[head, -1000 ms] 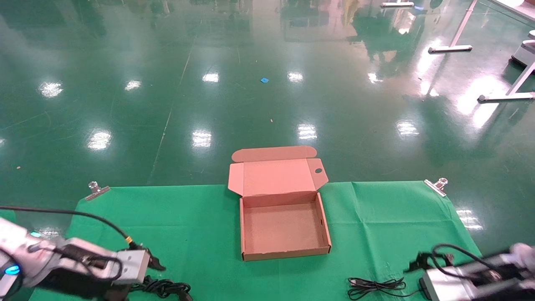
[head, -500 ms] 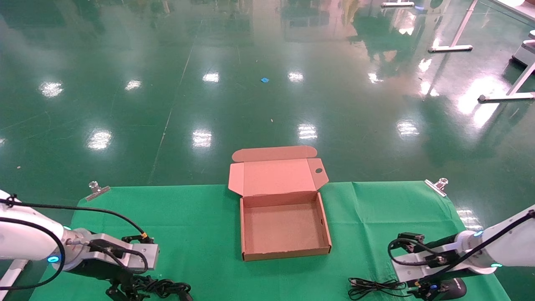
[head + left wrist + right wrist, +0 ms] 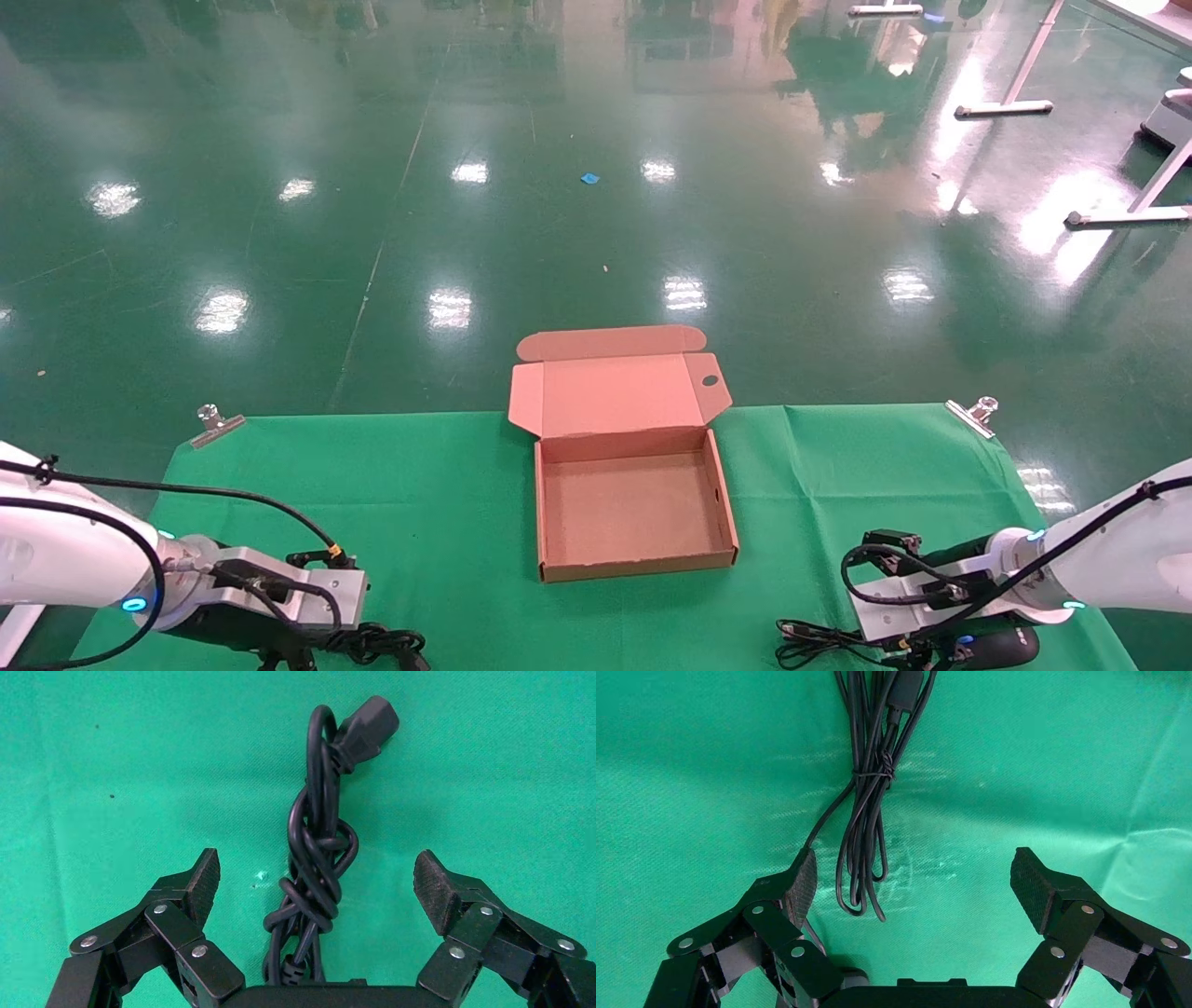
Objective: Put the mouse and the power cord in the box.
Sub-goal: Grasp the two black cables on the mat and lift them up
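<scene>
Nearest, at the counter's near-left edge, the power cord lies knotted in a bundle on the green cloth. The left gripper hangs directly over it, fingers spread wide to either side of the bundle, nothing held; no contact is evident.

At the near-right edge, the mouse rests on the cloth, largely masked by the right arm, its thin tied cable trailing left. The right gripper is likewise fully released and empty, one finger just beside the cable loop; whether it touches cannot be determined.

Farther, at centre, the box stands with lid hinged back and tray bare.

Assessment: neither item is packed. Both grasps, both transfers and both releases remain outstanding; the work appears to be at the pre-grasp stage.
</scene>
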You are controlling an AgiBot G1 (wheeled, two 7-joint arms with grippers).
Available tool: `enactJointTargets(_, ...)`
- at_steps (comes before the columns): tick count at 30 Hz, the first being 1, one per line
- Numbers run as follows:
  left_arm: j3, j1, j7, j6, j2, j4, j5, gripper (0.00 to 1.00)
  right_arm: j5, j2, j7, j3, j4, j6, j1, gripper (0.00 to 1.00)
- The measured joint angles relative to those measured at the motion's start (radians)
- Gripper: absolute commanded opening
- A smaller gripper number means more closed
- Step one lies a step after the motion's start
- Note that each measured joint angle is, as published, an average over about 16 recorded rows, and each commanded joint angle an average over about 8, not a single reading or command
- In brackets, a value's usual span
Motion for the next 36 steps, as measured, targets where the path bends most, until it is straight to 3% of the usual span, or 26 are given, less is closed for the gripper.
enactJointTargets(2, 0.000, -0.001, 0.005, -0.002, 0.002, 0.006, 0.000, 0.04, 0.001, -0.003, -0.003, 0.001, -0.007, 0.005, -0.001, 0.08)
enactJointTargets(4, 0.000, -0.001, 0.008, -0.004, 0.004, 0.010, 0.000, 0.00, 0.001, -0.005, -0.005, 0.001, -0.013, 0.009, -0.001, 0.00)
enactJointTargets(36, -0.001, 0.000, 0.007, -0.001, 0.001, 0.004, -0.001, 0.00, 0.003, -0.002, -0.005, 0.001, -0.007, 0.005, -0.002, 0.00)
